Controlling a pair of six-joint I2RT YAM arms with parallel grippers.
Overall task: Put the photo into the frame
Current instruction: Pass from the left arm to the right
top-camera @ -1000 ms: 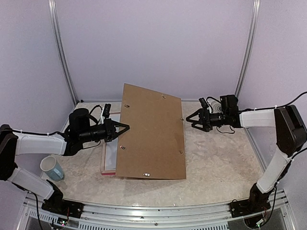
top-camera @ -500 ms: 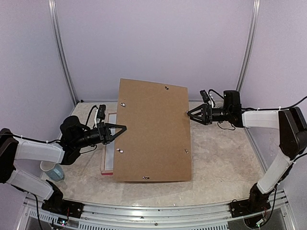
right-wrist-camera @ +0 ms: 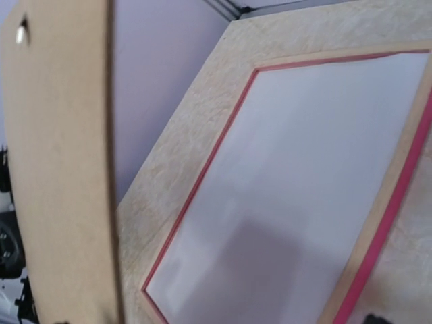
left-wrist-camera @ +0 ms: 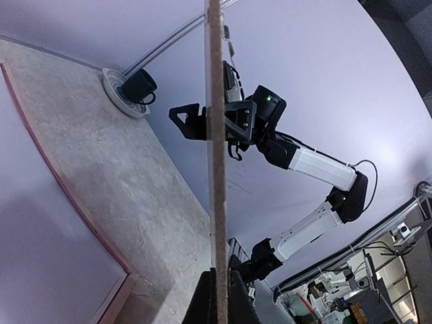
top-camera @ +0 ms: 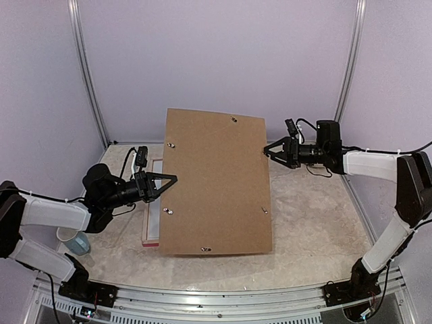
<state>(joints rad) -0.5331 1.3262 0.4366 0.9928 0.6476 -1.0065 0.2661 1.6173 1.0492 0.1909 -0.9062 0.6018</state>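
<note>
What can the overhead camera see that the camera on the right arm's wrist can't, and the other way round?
Only the overhead view shows both arms: the left tool shut on the left edge of the raised backing board, the right tool open at its right edge, and a blue mug at the left. Only the right wrist view shows most of the white inside of the frame, which lies flat below the board. Both show the board and the frame, though from above only a strip of the frame peeks out at the board's left.

The tilted backing board (top-camera: 216, 182) covers the frame (right-wrist-camera: 391, 202) from above, leaving a gap beneath its right edge.
</note>
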